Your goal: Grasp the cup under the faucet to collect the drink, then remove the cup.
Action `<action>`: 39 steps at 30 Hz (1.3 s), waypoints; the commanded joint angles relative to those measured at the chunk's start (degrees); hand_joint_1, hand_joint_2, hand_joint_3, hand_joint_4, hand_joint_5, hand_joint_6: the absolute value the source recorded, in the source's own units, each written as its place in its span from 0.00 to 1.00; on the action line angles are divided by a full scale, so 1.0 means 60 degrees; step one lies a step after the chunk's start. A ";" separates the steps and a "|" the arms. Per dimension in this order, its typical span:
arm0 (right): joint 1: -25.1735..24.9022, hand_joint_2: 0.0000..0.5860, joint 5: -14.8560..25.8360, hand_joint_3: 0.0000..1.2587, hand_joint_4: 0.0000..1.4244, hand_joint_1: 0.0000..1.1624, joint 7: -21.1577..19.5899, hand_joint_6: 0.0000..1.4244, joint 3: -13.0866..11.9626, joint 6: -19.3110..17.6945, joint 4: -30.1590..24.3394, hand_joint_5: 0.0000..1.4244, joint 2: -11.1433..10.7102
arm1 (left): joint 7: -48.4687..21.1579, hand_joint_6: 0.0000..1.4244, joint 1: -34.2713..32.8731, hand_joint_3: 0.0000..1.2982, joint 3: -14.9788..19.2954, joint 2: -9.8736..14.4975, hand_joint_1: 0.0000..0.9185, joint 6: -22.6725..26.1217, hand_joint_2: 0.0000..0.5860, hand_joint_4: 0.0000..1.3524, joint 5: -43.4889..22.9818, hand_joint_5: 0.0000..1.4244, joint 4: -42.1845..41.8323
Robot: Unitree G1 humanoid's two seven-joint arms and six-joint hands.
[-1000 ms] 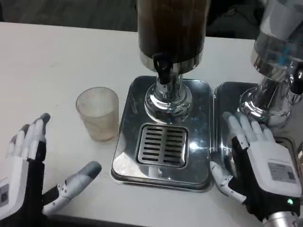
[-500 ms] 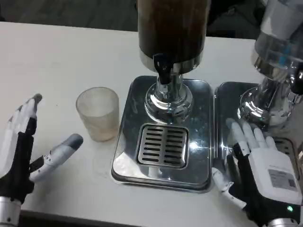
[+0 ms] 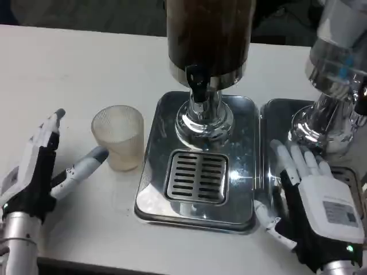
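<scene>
The left hand is spread wide and holds nothing, its thumb reaching just short of the ribbed cup, with bare table behind. The cup (it looks empty) stands upright beside the steel drip tray, left of the faucet. The right hand lies flat, fingers apart, its label unreadable.

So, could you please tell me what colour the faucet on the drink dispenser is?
Black, on the faucet, best seen in the head view.

The white table bears a cup and two steel trays.
</scene>
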 commanded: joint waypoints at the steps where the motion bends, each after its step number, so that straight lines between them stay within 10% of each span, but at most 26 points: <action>1: 0.0175 0.83 -0.0125 0.02 0.00 0.27 0.0138 0.00 0.0043 0.0115 -0.0239 0.00 -0.0011 | 0.0094 0.00 -0.0553 0.00 -0.0310 -0.0106 0.06 -0.0208 0.00 0.00 0.0034 0.00 0.0624; 39: 0.1087 0.81 -0.0366 0.01 0.00 0.28 0.0670 0.00 0.0010 0.0646 -0.1292 0.00 0.0167 | 0.0205 0.00 -0.1806 0.00 -0.1115 -0.0550 0.40 -0.0435 0.06 0.00 -0.0124 0.00 0.2034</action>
